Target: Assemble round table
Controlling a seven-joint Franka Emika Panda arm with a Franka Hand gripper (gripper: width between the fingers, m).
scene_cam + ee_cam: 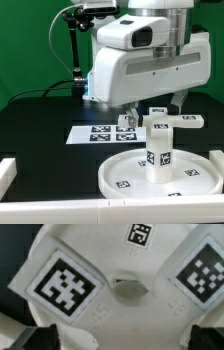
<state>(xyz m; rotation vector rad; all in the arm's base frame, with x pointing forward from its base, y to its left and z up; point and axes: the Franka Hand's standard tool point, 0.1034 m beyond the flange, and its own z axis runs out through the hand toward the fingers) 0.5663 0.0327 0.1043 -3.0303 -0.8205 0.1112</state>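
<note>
Wrist view: cross-shaped piece (118,286) hole | exterior view: leg (159,145) upright on disc (125,172)

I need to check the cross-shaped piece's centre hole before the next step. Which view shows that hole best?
The wrist view: the cross-shaped piece fills the picture, its centre hole plain between two tags. In the exterior view the piece is small, atop the leg, and its hole cannot be seen.

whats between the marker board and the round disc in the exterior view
Only bare black table in the exterior view: the marker board lies just behind the round disc, with a thin dark strip between them.
</note>
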